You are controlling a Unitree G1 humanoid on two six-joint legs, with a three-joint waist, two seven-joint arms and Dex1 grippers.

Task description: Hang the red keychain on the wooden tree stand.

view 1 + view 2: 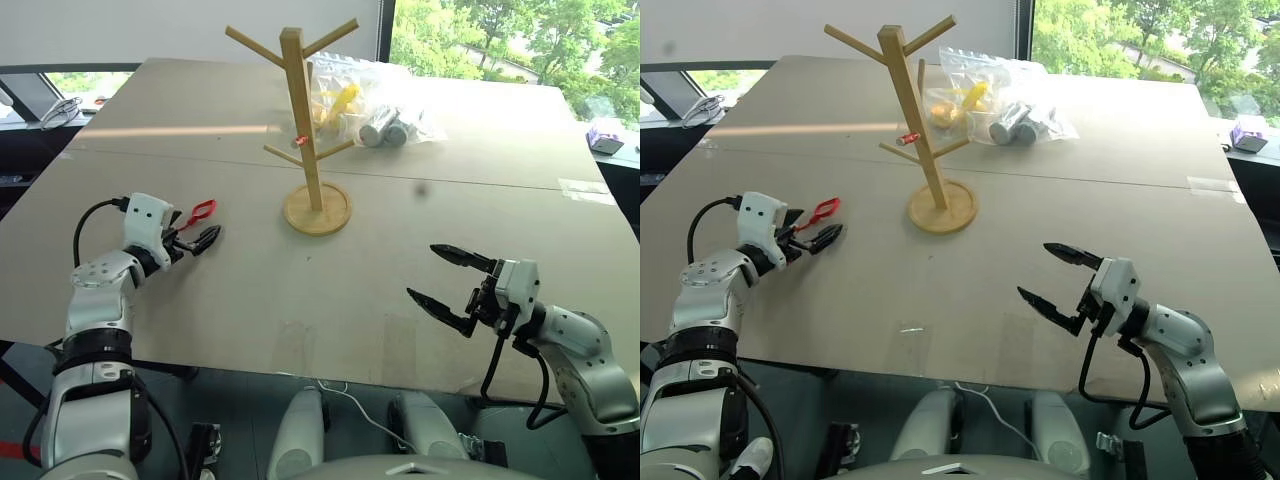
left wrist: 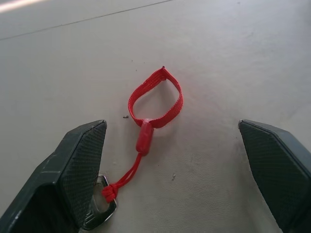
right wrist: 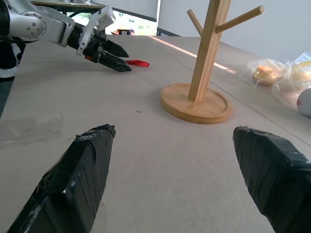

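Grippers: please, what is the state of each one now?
Left gripper: open, fingers either side of the red keychain, not holding it.
Right gripper: open, holding nothing.

Indoor lab-like room, large bare worktable (image 1: 250, 290), big window (image 1: 520, 40) onto green trees, taped board seams
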